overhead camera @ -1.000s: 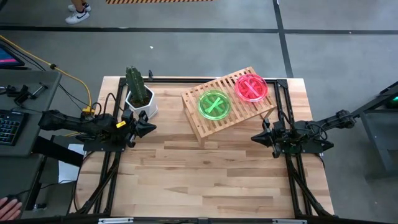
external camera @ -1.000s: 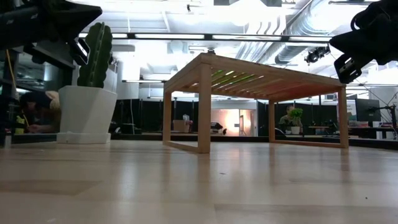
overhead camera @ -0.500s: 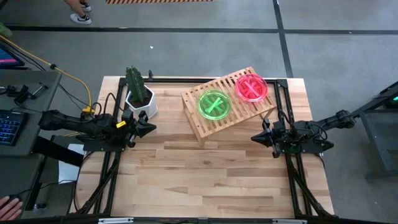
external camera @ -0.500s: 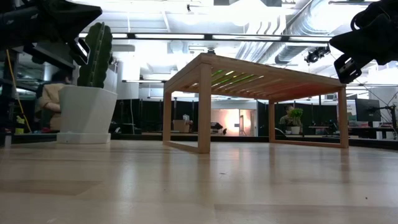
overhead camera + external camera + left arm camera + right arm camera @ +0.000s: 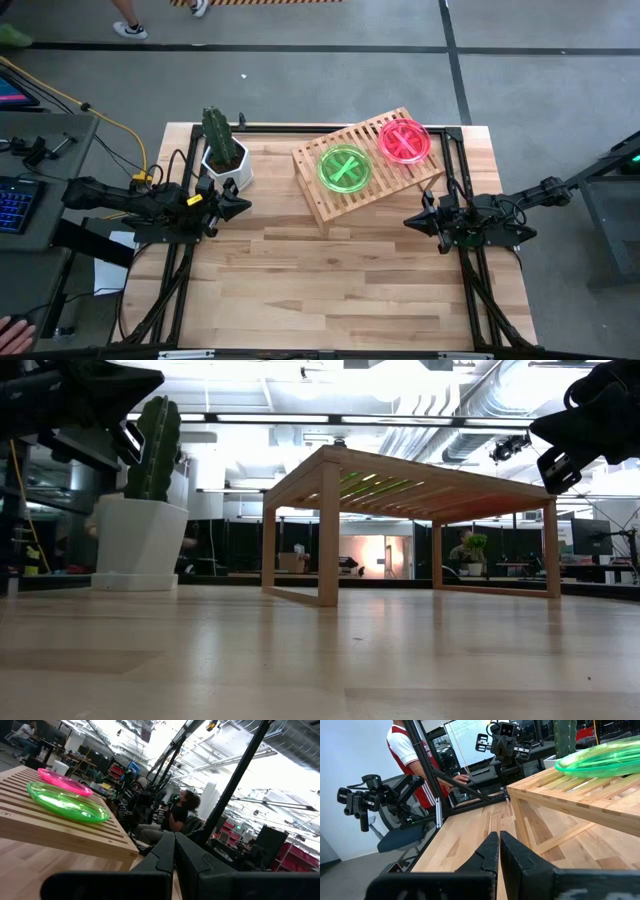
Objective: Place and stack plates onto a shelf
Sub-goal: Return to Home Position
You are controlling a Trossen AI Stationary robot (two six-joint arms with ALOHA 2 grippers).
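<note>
The slatted wooden shelf (image 5: 365, 165) stands on short legs at the table's far middle, turned at an angle. On its top rest a green plate (image 5: 344, 168) and a pink-red plate (image 5: 404, 141), side by side; whether these are single plates or stacks I cannot tell. The left wrist view shows the green plate (image 5: 67, 802) and the pink plate (image 5: 65, 782) behind it. My left gripper (image 5: 247, 206) hovers shut at the table's left side, my right gripper (image 5: 408, 220) shut at its right side, near of the shelf. Neither touches anything.
A potted cactus (image 5: 223, 150) in a white pot stands at the far left corner, close to my left gripper. The near half of the tabletop (image 5: 330, 280) is bare wood. People are in the room beyond, and feet pass at the far floor.
</note>
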